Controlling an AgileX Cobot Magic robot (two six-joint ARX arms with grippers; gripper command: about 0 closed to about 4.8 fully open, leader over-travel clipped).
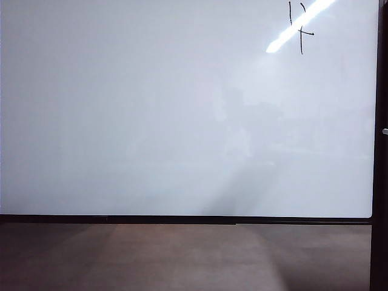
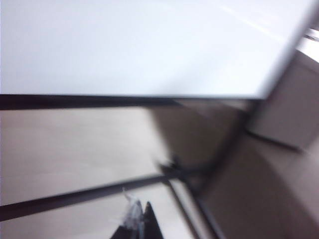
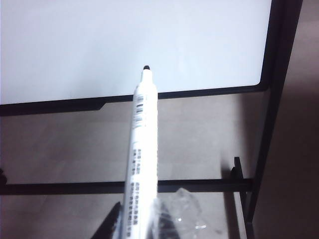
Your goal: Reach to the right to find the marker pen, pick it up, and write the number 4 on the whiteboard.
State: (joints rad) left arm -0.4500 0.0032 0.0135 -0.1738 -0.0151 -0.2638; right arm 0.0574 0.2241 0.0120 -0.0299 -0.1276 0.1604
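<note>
The whiteboard point(image 1: 151, 109) fills the exterior view, and neither gripper shows there. The number 4 point(image 1: 301, 27) stands in thin black strokes near its top right, crossed by a bright light streak. In the right wrist view my right gripper point(image 3: 138, 224) is shut on the marker pen point(image 3: 142, 144). Its whitish barrel points up at the whiteboard point(image 3: 99, 45), with the dark tip just above the lower edge. The left wrist view is blurred. There my left gripper point(image 2: 139, 221) shows two dark fingertips pressed together, with nothing held, below the whiteboard point(image 2: 124, 45).
A thin black frame point(image 1: 182, 219) bounds the board, over a brown surface point(image 1: 182, 260). A dark upright point(image 1: 381, 182) runs down the right edge. A black crossbar point(image 3: 75, 187) of the stand runs below the board. Crumpled clear film point(image 3: 184, 209) clings beside the right gripper.
</note>
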